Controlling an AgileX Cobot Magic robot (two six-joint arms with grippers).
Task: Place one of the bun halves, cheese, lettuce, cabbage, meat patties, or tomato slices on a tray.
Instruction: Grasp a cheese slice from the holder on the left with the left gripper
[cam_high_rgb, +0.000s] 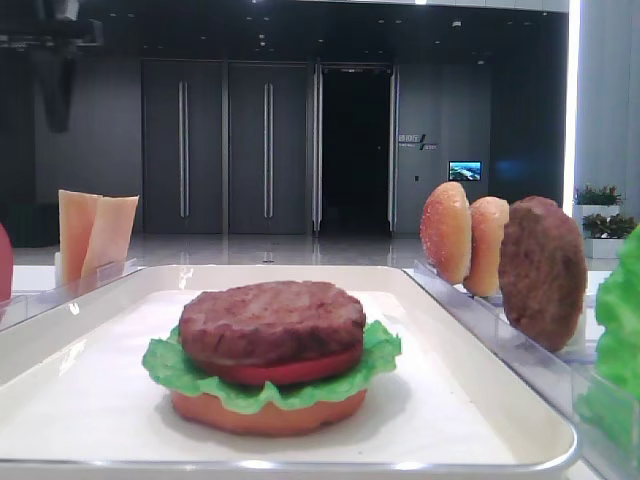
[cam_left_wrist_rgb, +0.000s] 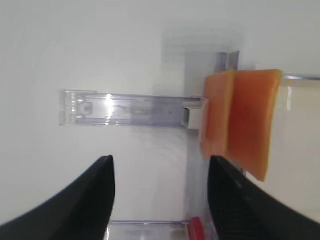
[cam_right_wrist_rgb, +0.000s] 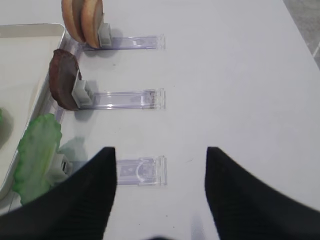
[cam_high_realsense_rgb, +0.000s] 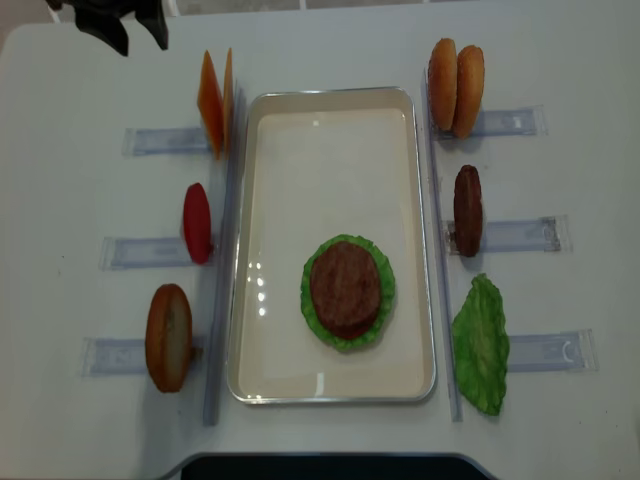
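**Left pincer open, cheese slices just ahead and to its right**

I am looking through the left wrist camera. My left pincer hangs with its dark jaws spread wide and nothing between them. The cheese, two thin orange slices standing on edge, sits at the end of a clear rack, beyond the pincer and off to the right of its gap. The slices' long edges run up and down in this view, roughly in line with the pincer's reach.

From overhead, the cheese stands at the far left, just beside the tray, where the partly built burger lies. The left pincer is near it, at the far left corner of the worktop.

My right pincer is also released, over bare worktop on the right, well apart from the cheese. I judge the left arm is the one to take it.
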